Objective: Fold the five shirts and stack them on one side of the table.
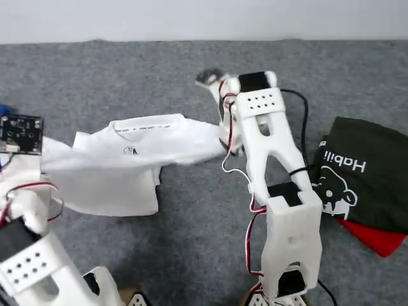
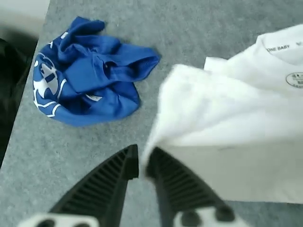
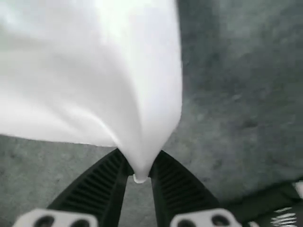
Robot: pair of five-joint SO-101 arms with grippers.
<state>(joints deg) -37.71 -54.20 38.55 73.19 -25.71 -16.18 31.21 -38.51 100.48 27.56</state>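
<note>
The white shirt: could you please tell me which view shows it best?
The high view: the white shirt appears nearly whole, collar included. The left wrist view shows one side at the left gripper; the right wrist view shows a bunched edge pinched in the right gripper.

The white shirt [image 1: 121, 166] is soft, matt cloth with gentle folds. The blue shirt [image 2: 85, 75] is crumpled cloth with a white print. The dark shirt [image 1: 366, 172] and the red shirt [image 1: 376, 241] are matt cloth too. The table [image 1: 191, 242] has a grey cover like felt, rough and fuzzy. The right arm [image 1: 277, 146] is smooth white plastic. The left gripper [image 2: 142, 158] and the right gripper [image 3: 136, 172] have black plastic fingers [image 3: 104, 184] with fine ribs.
</note>
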